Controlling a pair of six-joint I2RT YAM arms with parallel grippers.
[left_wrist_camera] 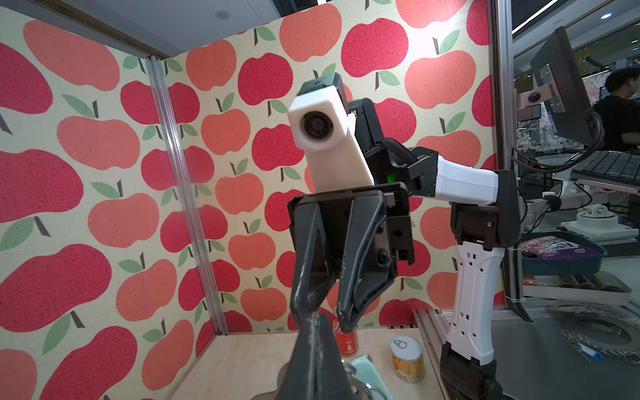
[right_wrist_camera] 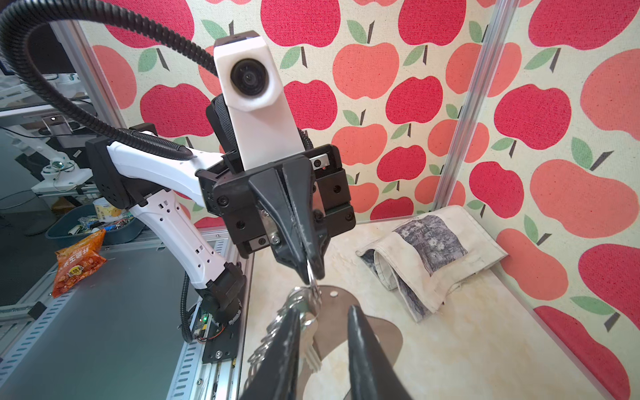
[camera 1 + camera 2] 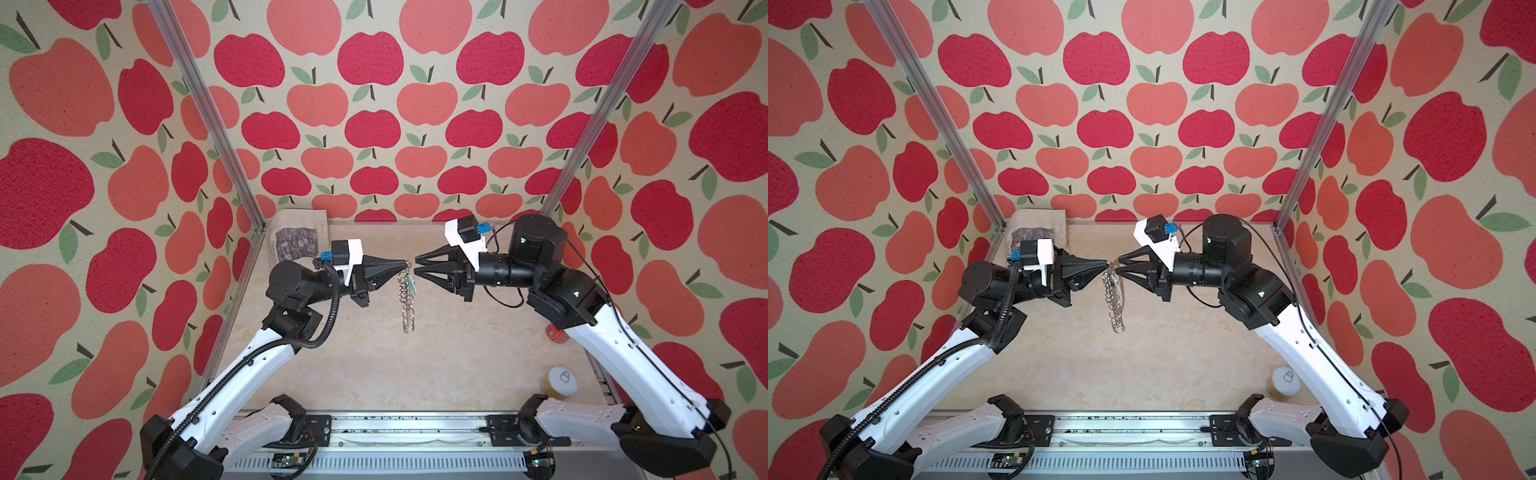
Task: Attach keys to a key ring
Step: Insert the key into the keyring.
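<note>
Left pincer (image 3: 404, 263): clamped on the top wire ring of the key ring (image 3: 407, 305), which hangs above the surface (image 3: 457, 353). Key (image 3: 411, 284): dangling near its top. Right pincer (image 3: 416, 265): narrowly parted, empty, just beside the key.

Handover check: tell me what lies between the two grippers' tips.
The key ring, pinched by the left gripper, and the key hanging there, in both top views.

The key ring (image 3: 406, 305) hangs upright, key (image 3: 411, 282) alongside.
</note>
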